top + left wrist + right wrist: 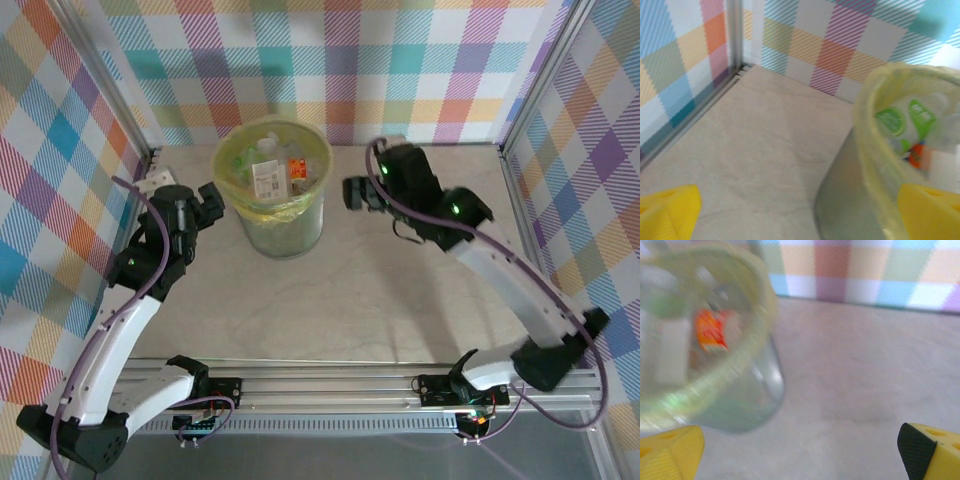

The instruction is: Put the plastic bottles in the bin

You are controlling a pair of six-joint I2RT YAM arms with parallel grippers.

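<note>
The bin point(285, 232), tall, translucent and lined with a yellow bag, stands at the back of the table. Several plastic bottles point(268, 172) lie inside it, with white, orange and green labels. My left gripper point(212, 203) hangs open just left of the bin, level with its rim. In the left wrist view the bin wall point(850, 200) lies to the right between the wide-apart yellow fingertips point(667, 212), with a green-labelled bottle point(910, 117) inside. My right gripper point(356, 193) is open to the right of the bin, nothing in it. The right wrist view shows the bin point(745, 395) blurred, an orange-labelled bottle point(712, 330) within.
Checkered walls close in the table on three sides, with metal posts at the back corners point(150, 155). A metal rail point(330, 380) runs along the near edge by the arm bases. Bare tabletop point(400, 290) stretches in front of and right of the bin.
</note>
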